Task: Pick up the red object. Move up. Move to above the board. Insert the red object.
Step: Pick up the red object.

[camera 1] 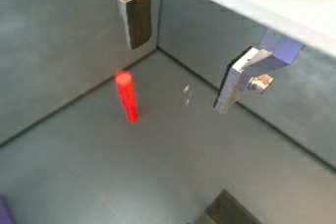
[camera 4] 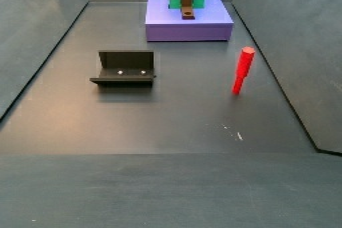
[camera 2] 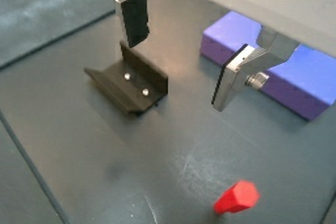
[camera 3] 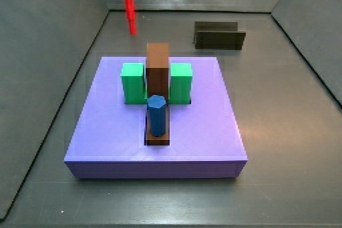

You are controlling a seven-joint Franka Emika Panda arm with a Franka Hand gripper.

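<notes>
Fingers (camera 2: pixel 184 46) spread and empty, we are hovering; rod (camera 2: pixel 237 197) standing upright at five o'clock, well apart.

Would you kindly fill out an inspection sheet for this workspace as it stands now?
Surface: dark grey floor, a few pale specks.
Job's things: red rod upright on the floor, apart from the board; the board carries green blocks, a brown block and a blue peg.
Clutter: fixture on the floor.
Gripper: gripper open, empty, above the floor between fixture and board, shown in both wrist views and at the top edge of one side view.
Cables: nothing seen.
Surroundings: grey walls around the floor.
</notes>
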